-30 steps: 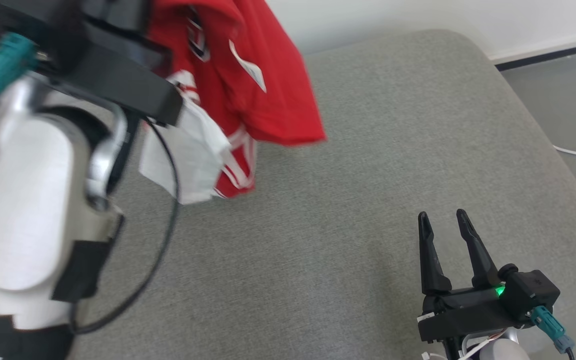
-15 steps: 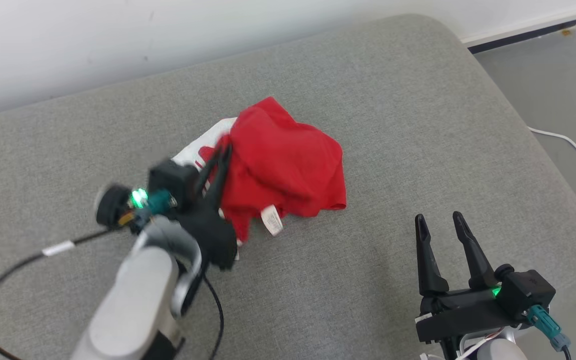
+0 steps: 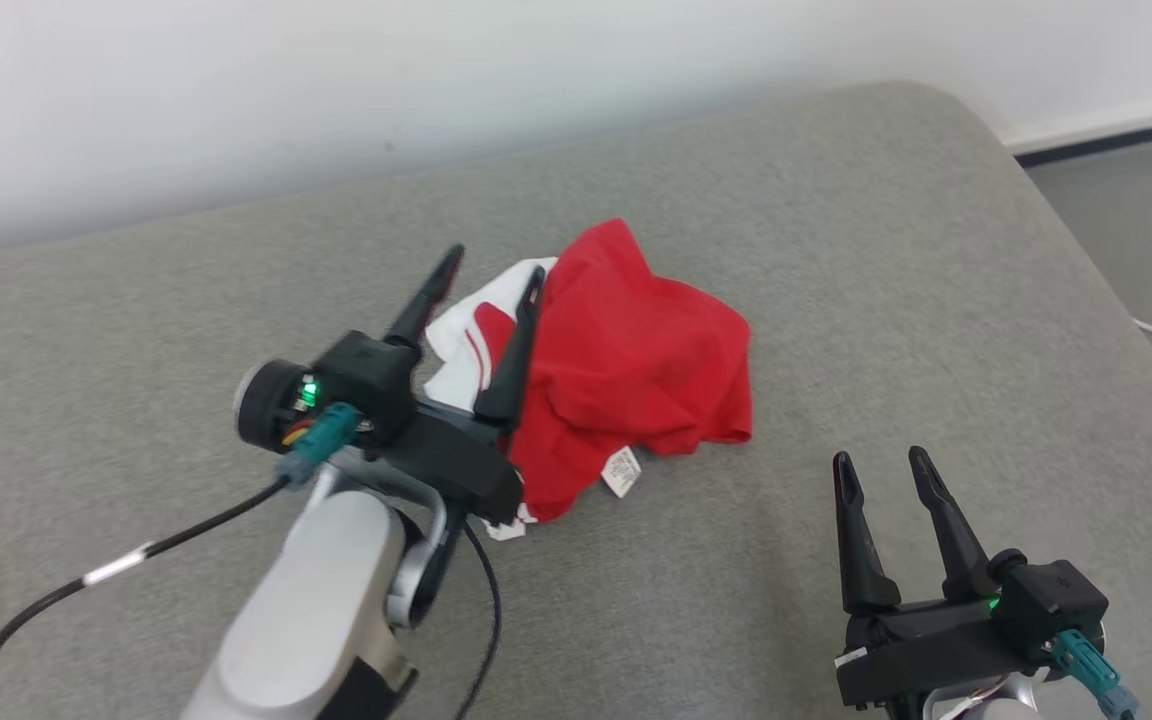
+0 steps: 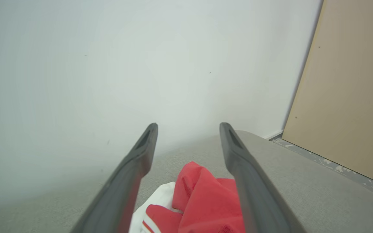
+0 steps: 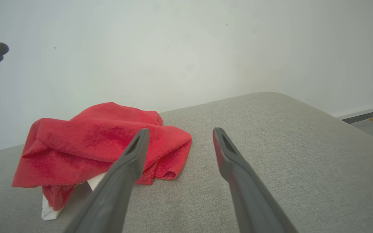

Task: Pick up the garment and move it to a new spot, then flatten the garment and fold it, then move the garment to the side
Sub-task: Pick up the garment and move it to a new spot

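Since a second ago the garment has come off my left gripper: back then it hung bunched in the air from clamped fingers, and now it lies as a crumpled red and white heap on the grey cushion, about mid-surface and near the white wall. My head camera has swung as well, so I read the shift in the whole picture as its own. The left jaws have let go and stand spread wide, with nothing pinched; one finger points out over the white part of the cloth, the other runs along the red edge, and I cannot tell whether either touches the fabric. From the left wrist I see the heap low between the two fingers. A white care label sticks out at the heap's near edge. My right gripper sits at the lower right, well apart from the garment, its fingers parted and empty, just as before. A black cable trails from the left arm across the cushion
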Motion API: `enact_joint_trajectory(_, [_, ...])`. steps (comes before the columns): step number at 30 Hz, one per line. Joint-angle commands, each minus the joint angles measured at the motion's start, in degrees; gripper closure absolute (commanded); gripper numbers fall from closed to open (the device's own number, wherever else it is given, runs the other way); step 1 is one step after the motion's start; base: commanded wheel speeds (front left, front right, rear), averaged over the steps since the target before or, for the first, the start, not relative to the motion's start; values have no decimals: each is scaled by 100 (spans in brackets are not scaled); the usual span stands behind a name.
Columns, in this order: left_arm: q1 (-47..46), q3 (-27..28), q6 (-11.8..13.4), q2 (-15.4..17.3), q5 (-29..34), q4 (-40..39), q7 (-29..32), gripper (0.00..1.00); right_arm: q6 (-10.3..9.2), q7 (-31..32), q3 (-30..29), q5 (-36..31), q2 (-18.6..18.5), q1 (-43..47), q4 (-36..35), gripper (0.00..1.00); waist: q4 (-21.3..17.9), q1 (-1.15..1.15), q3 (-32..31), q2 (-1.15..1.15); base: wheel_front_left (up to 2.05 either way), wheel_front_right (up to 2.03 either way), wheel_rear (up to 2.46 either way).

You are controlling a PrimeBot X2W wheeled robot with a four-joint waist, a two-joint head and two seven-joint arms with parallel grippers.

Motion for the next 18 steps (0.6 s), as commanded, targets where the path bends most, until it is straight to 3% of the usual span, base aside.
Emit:
enact_joint_trajectory(1, [59, 120, 131, 139, 22, -175, -61, 0, -12, -2, -18, -41, 11, 83, -39, 0, 339, 0, -269, 0, 0, 0, 0])
enact_joint_trajectory(18, [1876, 1325, 963, 1227, 14, -1661, -349, 0, -12, -1, -161, -142, 9, 246, -102, 0, 999, 0, -479, 0, 0, 0, 0])
